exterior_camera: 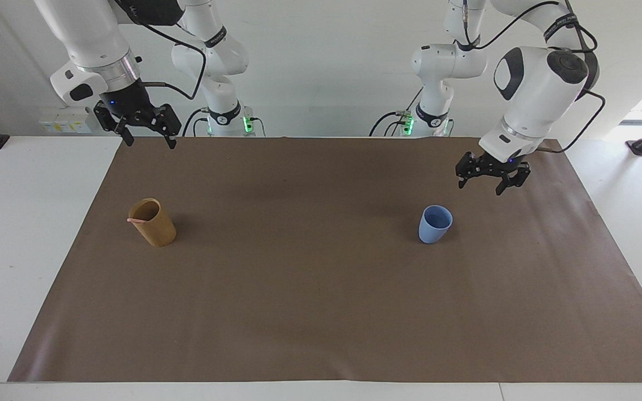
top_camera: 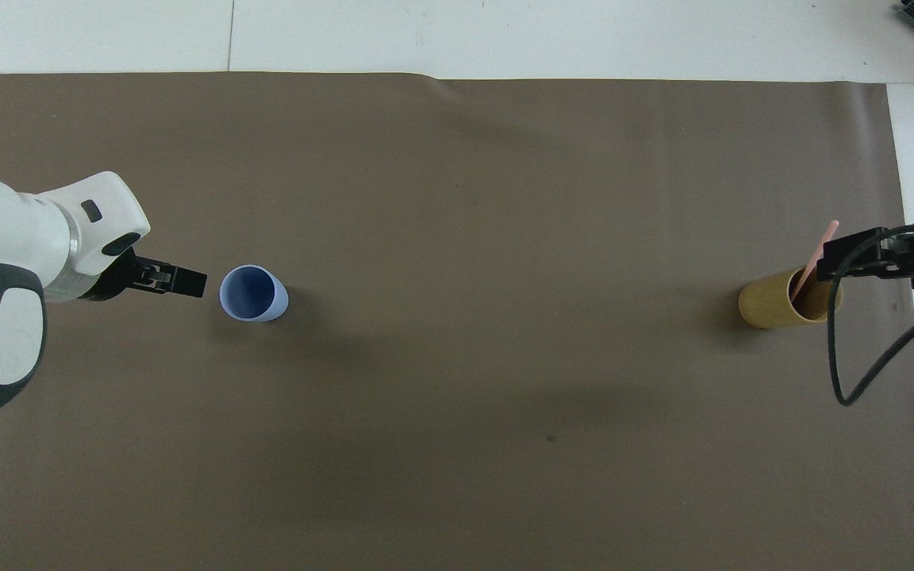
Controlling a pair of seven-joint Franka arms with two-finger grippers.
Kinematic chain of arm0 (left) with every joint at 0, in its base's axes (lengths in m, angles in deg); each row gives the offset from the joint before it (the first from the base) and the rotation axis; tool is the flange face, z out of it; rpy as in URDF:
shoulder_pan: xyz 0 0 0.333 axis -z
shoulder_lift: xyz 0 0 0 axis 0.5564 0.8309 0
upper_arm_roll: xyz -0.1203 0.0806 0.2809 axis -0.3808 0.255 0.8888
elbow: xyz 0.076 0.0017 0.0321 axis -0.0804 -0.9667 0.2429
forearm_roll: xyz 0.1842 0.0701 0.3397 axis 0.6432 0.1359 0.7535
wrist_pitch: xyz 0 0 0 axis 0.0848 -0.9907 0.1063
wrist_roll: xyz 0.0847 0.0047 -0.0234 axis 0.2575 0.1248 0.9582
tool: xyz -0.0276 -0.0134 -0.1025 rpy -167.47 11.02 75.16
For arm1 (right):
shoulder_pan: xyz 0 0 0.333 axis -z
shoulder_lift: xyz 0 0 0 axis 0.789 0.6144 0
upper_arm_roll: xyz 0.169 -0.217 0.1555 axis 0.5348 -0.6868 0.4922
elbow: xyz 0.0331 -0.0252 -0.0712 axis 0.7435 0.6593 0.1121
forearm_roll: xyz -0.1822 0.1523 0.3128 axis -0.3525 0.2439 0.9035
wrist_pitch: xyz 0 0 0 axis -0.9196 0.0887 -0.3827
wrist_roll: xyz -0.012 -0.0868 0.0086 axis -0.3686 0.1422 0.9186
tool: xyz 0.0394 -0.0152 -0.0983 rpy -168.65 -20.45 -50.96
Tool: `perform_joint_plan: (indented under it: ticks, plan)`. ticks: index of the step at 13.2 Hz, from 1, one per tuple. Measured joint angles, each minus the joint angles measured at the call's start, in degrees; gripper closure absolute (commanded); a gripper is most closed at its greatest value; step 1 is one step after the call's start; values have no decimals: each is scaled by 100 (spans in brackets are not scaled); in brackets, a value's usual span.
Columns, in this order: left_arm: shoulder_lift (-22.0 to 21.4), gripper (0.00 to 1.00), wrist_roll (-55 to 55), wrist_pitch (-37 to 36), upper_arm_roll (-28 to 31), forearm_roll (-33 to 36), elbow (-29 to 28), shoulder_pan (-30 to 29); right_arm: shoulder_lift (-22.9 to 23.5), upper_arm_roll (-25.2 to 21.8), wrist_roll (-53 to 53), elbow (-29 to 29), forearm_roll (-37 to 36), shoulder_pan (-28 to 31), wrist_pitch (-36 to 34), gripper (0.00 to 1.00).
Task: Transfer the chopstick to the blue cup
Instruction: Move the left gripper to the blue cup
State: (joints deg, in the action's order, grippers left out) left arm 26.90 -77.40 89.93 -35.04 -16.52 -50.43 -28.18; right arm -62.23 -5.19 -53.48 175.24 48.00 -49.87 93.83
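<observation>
You will find no words, labels, brand names, numbers or signs that can be read here, in either view.
</observation>
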Motion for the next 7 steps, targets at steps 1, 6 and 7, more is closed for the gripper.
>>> perform_joint_plan:
  ticks: [1,6,7]
  plan:
    - [114,0,3,100,0,0,-6,4,0,0,0,1,0,2,0,0]
    - [681,0,424,763,-4,-6,-128,94,-2,0,4,7,0,12,-1,0]
    - [716,0,591,932,-4,-6,-219,119,-2,0,4,10,0,13,-1,0]
